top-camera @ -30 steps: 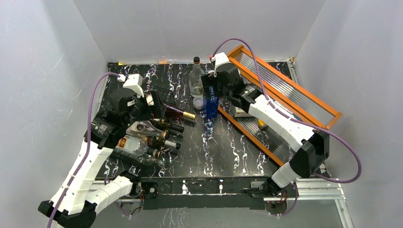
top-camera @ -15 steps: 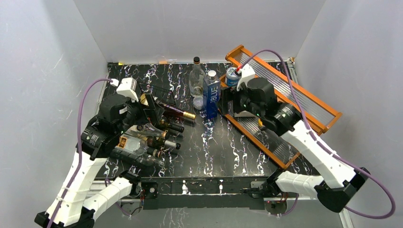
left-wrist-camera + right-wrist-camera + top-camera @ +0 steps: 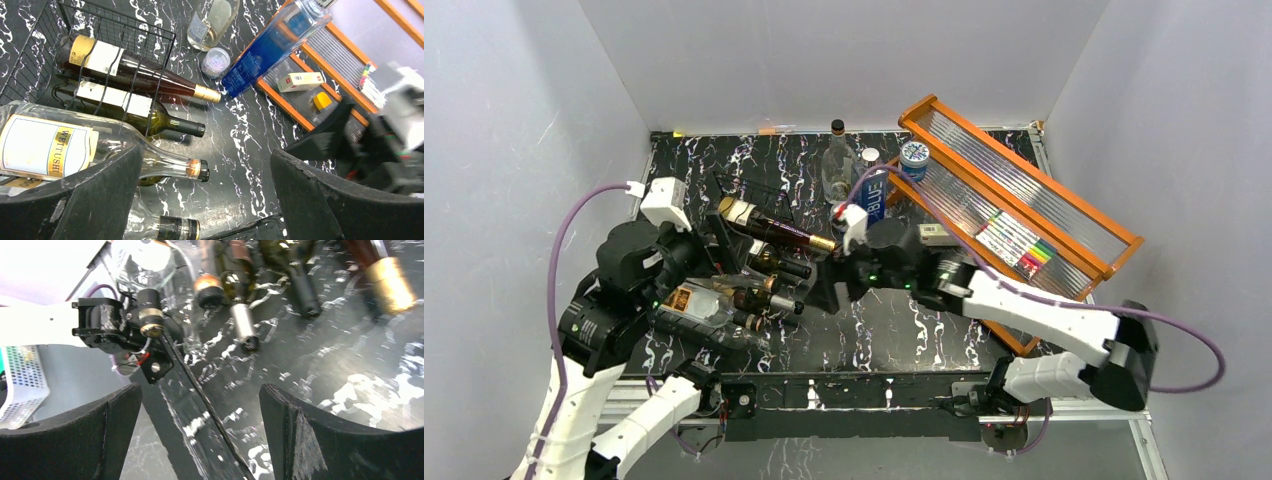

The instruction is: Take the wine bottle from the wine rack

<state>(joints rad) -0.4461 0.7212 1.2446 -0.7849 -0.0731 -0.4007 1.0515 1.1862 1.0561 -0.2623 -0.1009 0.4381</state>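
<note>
The black wire wine rack (image 3: 742, 190) stands at the left and holds several bottles lying with necks to the right; it also shows in the left wrist view (image 3: 100, 30). A red-brown bottle with a gold cap (image 3: 776, 229) (image 3: 142, 74) lies topmost, a dark green bottle (image 3: 135, 107) below it, then a clear labelled bottle (image 3: 75, 145). My left gripper (image 3: 720, 255) (image 3: 205, 156) is open and empty above the bottles. My right gripper (image 3: 821, 285) (image 3: 200, 390) is open and empty, just right of the bottle necks (image 3: 242, 322).
A blue bottle (image 3: 871, 200), an upright clear bottle (image 3: 837, 165) and a small clear jar (image 3: 839, 212) stand at the back middle. An orange wood-framed shelf (image 3: 1064, 262) at the right carries a can (image 3: 914, 155), markers (image 3: 1019, 240) and a white box (image 3: 934, 232).
My right arm has swung from the blue bottle at the back down to the table's middle, its gripper now facing the bottle necks. My left arm has drawn back toward the left.
</note>
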